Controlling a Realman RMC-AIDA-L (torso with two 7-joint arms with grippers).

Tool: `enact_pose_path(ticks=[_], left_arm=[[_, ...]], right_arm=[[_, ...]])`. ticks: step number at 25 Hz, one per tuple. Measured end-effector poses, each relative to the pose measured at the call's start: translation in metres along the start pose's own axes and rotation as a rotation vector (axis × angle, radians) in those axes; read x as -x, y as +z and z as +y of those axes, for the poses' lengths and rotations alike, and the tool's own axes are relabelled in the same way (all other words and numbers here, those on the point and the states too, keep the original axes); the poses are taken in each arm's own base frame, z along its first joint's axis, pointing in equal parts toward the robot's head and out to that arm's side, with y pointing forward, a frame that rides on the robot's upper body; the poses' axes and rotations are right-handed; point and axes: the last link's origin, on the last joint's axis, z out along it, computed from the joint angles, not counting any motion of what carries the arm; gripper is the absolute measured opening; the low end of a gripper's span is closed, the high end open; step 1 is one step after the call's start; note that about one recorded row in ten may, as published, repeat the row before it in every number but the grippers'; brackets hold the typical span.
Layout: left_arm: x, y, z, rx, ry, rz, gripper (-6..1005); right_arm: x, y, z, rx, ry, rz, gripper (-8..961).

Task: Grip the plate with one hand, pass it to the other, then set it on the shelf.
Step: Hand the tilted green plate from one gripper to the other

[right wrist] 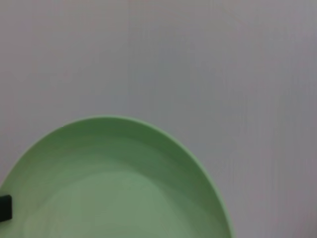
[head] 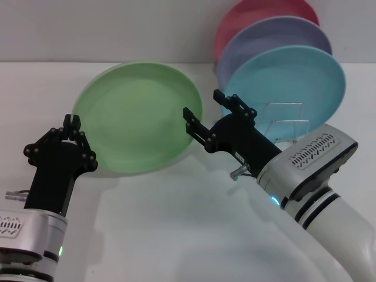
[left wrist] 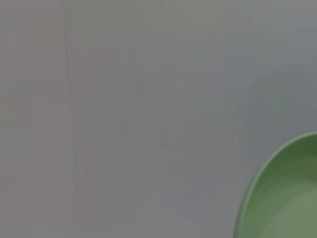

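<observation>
The light-green plate hangs tilted in the air over the white table, facing me. My left gripper is shut on its left rim. At the plate's right rim my right gripper stands open, with one finger on each side of the edge. The left wrist view catches only a corner of the plate, while in the right wrist view the plate fills the lower half. The shelf, a thin silver wire rack, stands behind my right arm at the back right.
A turquoise plate, a lavender plate and a pink plate stand upright in the shelf, one behind the other. The white table stretches out below the plate.
</observation>
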Motion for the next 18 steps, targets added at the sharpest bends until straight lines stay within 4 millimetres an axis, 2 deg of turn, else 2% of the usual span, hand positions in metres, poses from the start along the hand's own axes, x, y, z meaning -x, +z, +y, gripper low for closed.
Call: enact_pose_path(ticks=[18], left_arm=[[0.0003, -0.0032, 0.0012, -0.045, 0.044, -0.032, 34]], right_arm=[[0.0011, 0.0088, 0.0022, 0.009, 0.008, 0.026, 687]])
